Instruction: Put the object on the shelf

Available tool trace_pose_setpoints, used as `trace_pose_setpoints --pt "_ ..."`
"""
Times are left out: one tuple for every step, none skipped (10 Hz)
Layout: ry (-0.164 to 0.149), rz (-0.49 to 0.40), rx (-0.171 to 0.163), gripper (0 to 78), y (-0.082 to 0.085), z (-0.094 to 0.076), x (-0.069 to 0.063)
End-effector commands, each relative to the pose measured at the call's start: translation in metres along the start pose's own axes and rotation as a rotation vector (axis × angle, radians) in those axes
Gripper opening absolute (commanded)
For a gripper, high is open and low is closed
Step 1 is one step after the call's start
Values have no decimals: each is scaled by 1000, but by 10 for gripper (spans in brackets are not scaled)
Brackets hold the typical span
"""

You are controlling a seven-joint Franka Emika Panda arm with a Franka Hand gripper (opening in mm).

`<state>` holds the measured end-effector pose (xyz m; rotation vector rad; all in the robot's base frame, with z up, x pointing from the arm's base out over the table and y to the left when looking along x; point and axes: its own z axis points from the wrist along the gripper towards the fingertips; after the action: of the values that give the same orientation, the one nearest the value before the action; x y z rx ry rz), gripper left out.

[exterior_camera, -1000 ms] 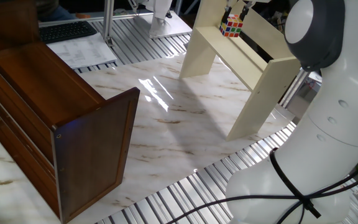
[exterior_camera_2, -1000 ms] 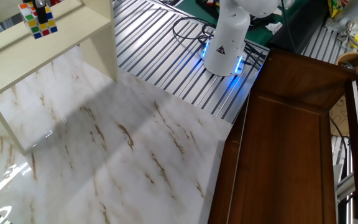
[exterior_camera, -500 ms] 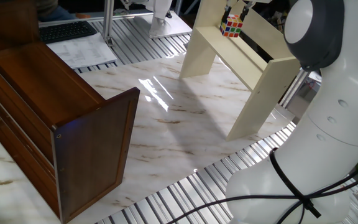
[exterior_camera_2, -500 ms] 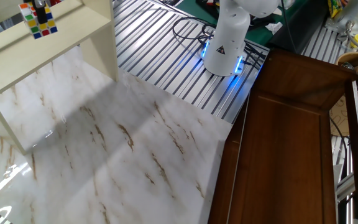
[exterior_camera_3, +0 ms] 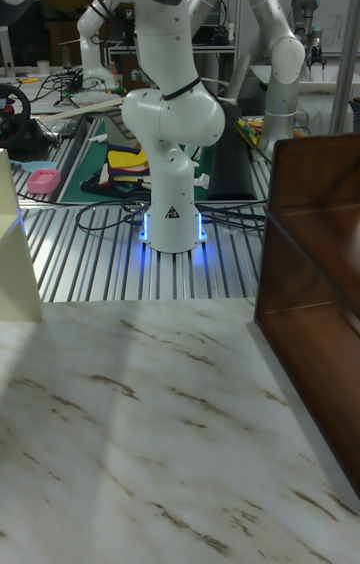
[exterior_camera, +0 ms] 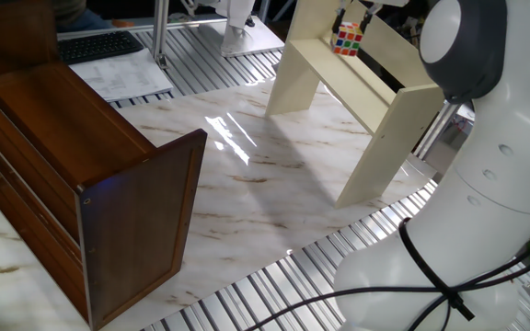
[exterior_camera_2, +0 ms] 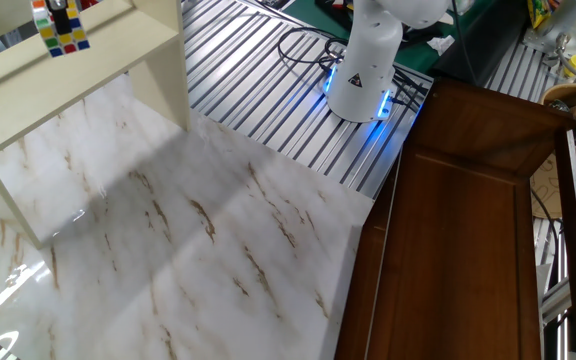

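The object, a small multicoloured cube [exterior_camera: 346, 37], hangs just over the upper board of the cream shelf [exterior_camera: 368, 92], at the shelf's far end. My gripper [exterior_camera: 350, 20] comes down from the top edge of the picture and is shut on the cube's sides. In the other fixed view the cube [exterior_camera_2: 61, 28] sits at the top left over the shelf [exterior_camera_2: 88, 70], with a dark finger of the gripper [exterior_camera_2: 58, 8] against it. The tall fixed view shows only a sliver of the shelf [exterior_camera_3: 8, 234]; cube and gripper are out of it.
A large dark brown cabinet [exterior_camera: 81, 175] lies on the marble table [exterior_camera: 265, 184], seen also at the right [exterior_camera_2: 468, 230]. The robot's base [exterior_camera_2: 363, 70] stands on the ribbed metal behind the table. A keyboard [exterior_camera: 99, 44] and papers [exterior_camera: 122, 75] lie beyond the cabinet.
The cube, held in the gripper, has turned slightly over the shelf's upper board. Nothing else has moved.
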<state>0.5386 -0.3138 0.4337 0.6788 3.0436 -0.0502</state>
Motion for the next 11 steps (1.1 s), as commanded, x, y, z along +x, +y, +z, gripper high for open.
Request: trace_pose_setpoints --pt "-13 -94 -9 15 -31 9 1" --pt "-14 -96 -10 15 -33 10 1" --pt "-12 -94 -13 15 -35 14 -3" --pt "-14 -92 -18 15 -35 18 -4" --pt "-20 -87 -22 15 -33 23 -4" --pt "-31 -85 -26 15 -33 30 -5" --pt "-38 -84 -30 15 -32 34 -5" --pt "-53 -81 -36 15 -32 43 -6" --pt "-53 -85 -41 15 -32 47 -6" --pt "-51 -84 -50 15 -32 49 -7" --pt "-55 -84 -57 15 -32 53 -7"
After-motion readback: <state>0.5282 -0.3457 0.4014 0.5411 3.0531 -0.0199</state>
